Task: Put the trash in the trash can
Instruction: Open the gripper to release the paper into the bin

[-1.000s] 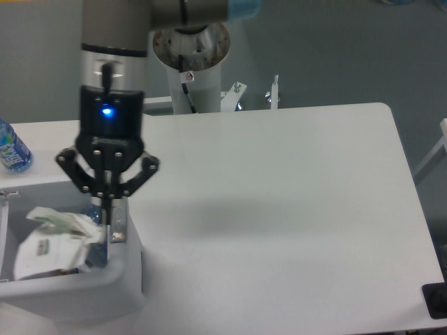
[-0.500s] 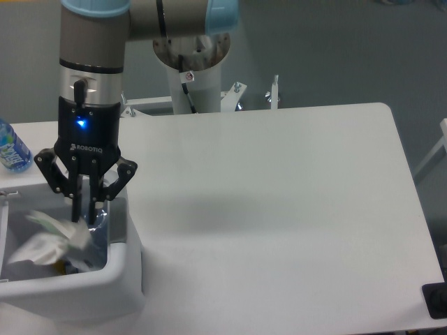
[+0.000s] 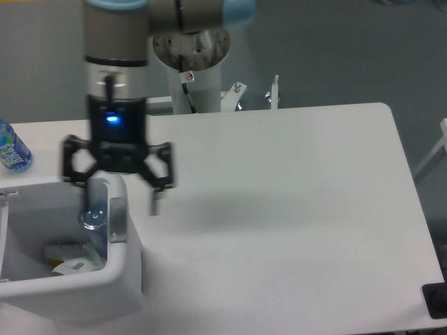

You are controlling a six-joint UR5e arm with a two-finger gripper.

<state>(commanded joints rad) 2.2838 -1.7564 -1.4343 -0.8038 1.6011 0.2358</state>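
1. The bluish bottle [image 3: 12, 148] stands at the table's [image 3: 279, 209] far-left edge, as before.
2. Inside the trash can [image 3: 119, 279], the wrapper [image 3: 73, 257] has dropped lower than half a second ago; the clear bottle [image 3: 93, 222] leans against the right wall.
3. The gripper [image 3: 119, 199], clamped a moment ago, now spreads wide and empty, above the rim: both items look binned.

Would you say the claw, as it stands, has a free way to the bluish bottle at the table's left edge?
Probably yes: the bluish bottle stands uncovered behind the trash can, and the open, empty claw hovers nearby with nothing between them.
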